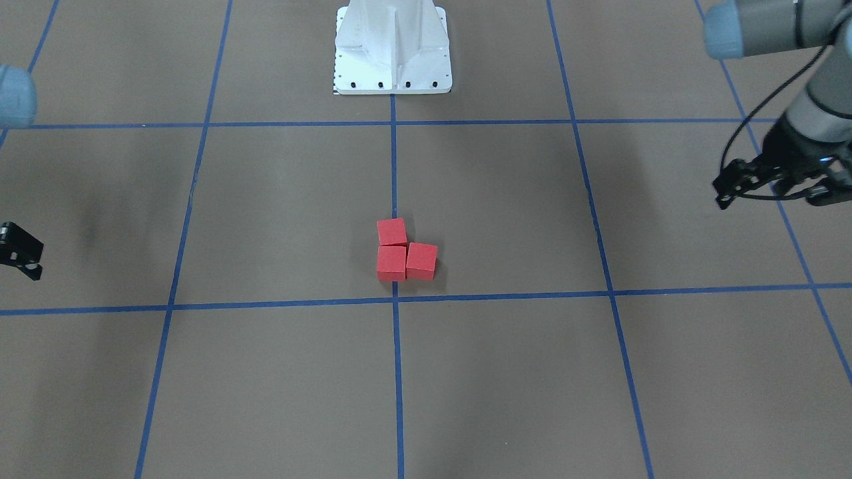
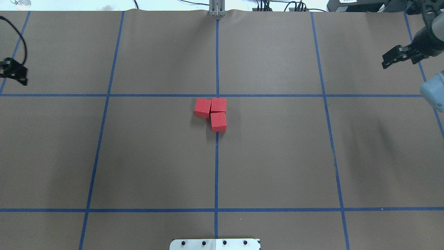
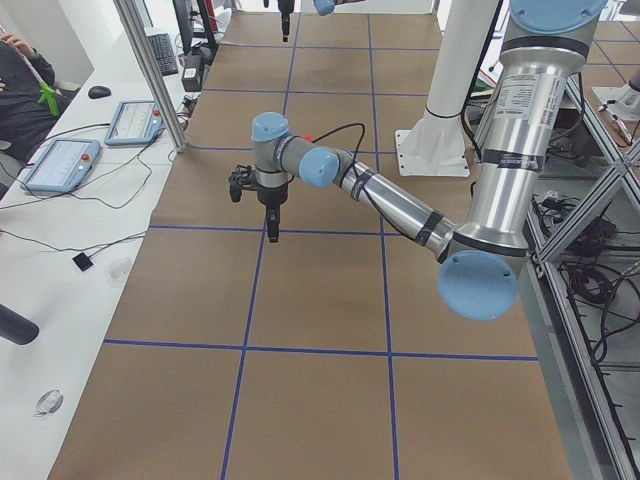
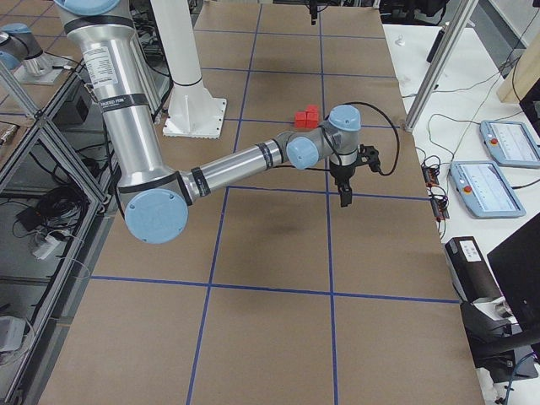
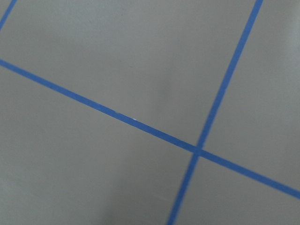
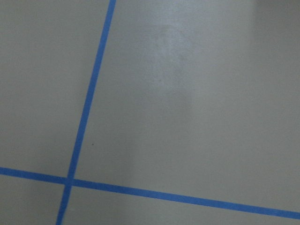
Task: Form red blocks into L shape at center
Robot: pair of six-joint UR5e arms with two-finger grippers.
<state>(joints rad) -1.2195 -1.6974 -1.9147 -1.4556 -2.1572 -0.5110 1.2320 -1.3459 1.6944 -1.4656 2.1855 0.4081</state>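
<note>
Three small matte red cubes (image 2: 218, 105) sit touching in an L at mid-frame, just below the blue tape crossing (image 2: 217, 95); the task looks done. The left pincer (image 2: 20, 77) and right pincer (image 2: 387, 61) hang empty at the frame edges, and I cannot tell how far open they are.

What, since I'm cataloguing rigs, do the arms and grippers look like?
The left arm and right arm match: silver tubes, pale blue joint caps, a white label on the upper tube. The left gripper and right gripper are black, each with a looping black cable.
</note>
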